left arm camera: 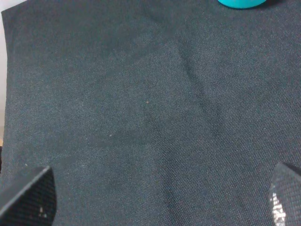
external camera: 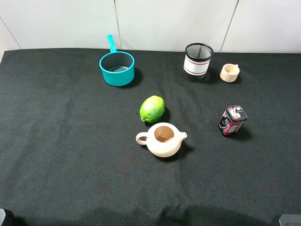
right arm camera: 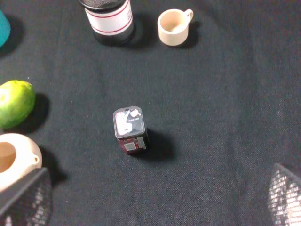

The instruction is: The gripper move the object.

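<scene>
The object, a small cream cup [external camera: 229, 72] with a tiny side handle, stands upright at the back right of the black cloth, beside the mesh holder. The right wrist view shows the cup [right arm camera: 173, 27] far ahead of my right gripper [right arm camera: 155, 200], which is open with nothing between its fingers [right arm camera: 23, 200]. My left gripper [left arm camera: 157, 202] is also open and empty, over bare cloth at the left, well away from the cup. In the high view neither claw shows; only dark corners of the arms sit at the bottom edge.
A teal saucepan [external camera: 117, 68] sits at the back left and a black mesh holder [external camera: 198, 61] left of the cup. A lime [external camera: 152, 108] and a cream teapot [external camera: 163, 140] occupy the middle. A small dark red box [external camera: 232, 120] stands at the right, between my right gripper and the cup.
</scene>
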### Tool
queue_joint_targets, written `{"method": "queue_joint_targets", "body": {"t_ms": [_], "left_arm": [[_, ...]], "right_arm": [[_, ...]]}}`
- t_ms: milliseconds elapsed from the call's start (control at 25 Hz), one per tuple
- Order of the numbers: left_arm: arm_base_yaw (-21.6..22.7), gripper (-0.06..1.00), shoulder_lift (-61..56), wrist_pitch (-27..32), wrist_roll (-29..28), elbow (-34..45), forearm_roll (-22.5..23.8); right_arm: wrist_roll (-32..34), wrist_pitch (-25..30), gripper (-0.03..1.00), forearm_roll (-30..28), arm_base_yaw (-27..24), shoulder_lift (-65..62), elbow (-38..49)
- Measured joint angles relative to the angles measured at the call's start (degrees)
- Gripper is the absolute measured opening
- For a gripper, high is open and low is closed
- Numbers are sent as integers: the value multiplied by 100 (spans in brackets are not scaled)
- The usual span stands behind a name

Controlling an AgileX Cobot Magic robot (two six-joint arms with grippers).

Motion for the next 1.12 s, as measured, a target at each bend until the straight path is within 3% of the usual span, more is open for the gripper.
{"method": "queue_joint_targets", "body": {"t_ms": [360, 680, 1120], "left_arm": [[0, 96, 0, 0, 0, 0, 0], [0, 96, 0, 0, 0, 0, 0], [0, 96, 0, 0, 0, 0, 0]], "right_arm": [[0, 0, 69, -74, 0, -576, 510], [0, -55, 69, -601, 0, -1896, 980], [0, -841, 69, -792, 0, -2648, 1792]]}}
